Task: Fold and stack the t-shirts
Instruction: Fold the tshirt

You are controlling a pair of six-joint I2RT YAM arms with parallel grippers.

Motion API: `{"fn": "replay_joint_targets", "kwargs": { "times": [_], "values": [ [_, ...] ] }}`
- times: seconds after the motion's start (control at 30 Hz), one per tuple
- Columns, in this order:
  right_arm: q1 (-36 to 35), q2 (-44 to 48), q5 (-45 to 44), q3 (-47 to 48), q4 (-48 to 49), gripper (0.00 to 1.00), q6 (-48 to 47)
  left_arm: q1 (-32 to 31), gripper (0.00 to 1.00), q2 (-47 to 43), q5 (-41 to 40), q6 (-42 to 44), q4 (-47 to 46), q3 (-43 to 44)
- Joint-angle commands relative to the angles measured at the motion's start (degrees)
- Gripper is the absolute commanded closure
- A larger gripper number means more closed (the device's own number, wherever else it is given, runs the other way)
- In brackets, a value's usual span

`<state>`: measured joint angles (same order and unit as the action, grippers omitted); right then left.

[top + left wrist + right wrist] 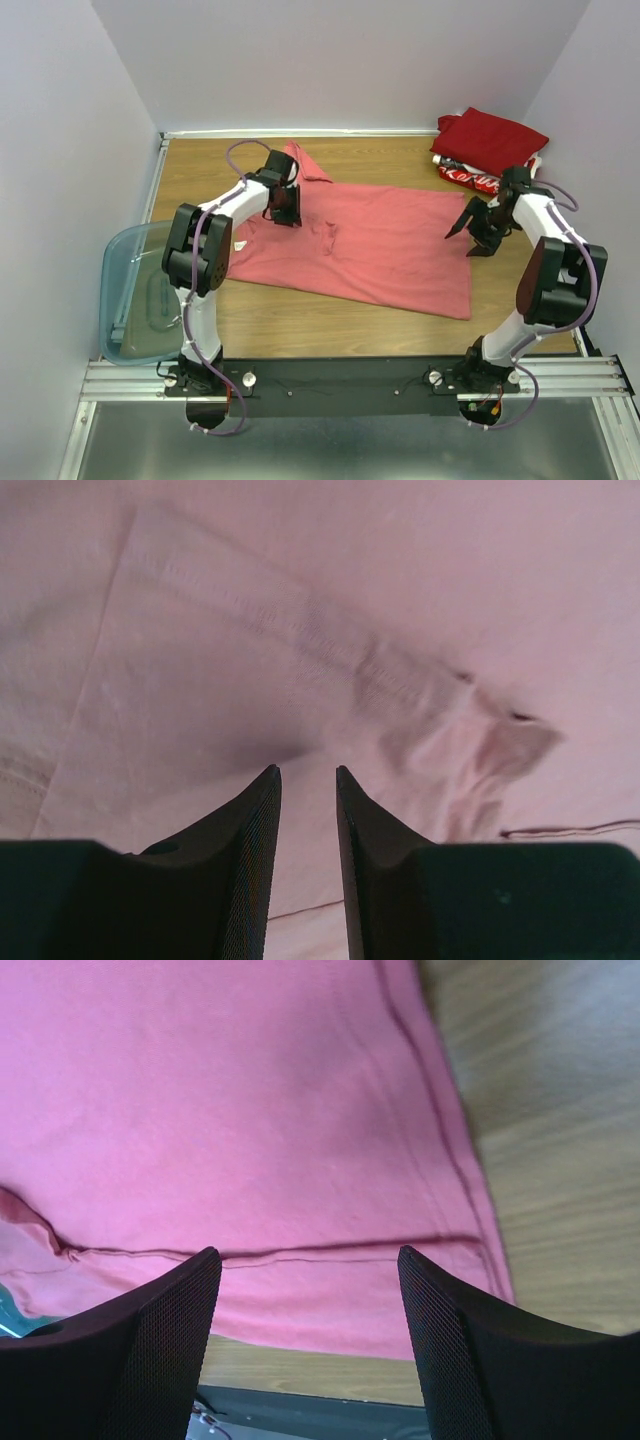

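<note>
Wooden table (300, 325), pink shirt (380, 245) spread flat at centre, left jaws narrowly parted over it near its collar, right jaws spread wide over its hem, dark red shirt (495, 138) atop printed red shirt (468, 178) at far right, bin (130, 300) at left edge.

A large shirt (370, 250) lay spread on the table (300, 325), a stack of shirts (492, 140) behind its right end, a bin (135, 300) left.

One overhead, two wrist close-ups — shared shirt (380, 255)
</note>
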<state>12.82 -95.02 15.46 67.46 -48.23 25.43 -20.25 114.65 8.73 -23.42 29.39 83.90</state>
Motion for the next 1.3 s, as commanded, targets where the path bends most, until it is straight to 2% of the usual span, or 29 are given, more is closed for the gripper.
{"fn": "replay_joint_targets", "kwargs": {
  "times": [0.0,0.3,0.57,0.83,1.27],
  "values": [
    [-1.65,-1.65,2.38,0.66,4.01,0.21,-0.29,0.39,0.64,-3.64,-1.88,-0.05,-3.46,-2.77],
    [-1.83,-5.08,2.38,-5.49,7.88,0.21,-1.17,0.39,0.64,-5.75,-3.28,-0.84,-6.71,-10.68],
    [-1.83,-6.4,-2.1,-10.5,8.41,0.21,-1.09,0.39,0.64,-8.21,-3.11,-1.54,-8.56,-16.57],
    [-1.74,-3.77,-9.39,-15.43,2.88,0.21,1.99,0.12,0.64,-10.76,-2.76,-1.8,-9.0,-20.44],
    [-1.74,2.82,-12.92,-18.59,-3.1,0.2,4.72,-3.65,0.65,-16.3,-2.05,-4.53,-7.94,-27.03]
  ]
}}
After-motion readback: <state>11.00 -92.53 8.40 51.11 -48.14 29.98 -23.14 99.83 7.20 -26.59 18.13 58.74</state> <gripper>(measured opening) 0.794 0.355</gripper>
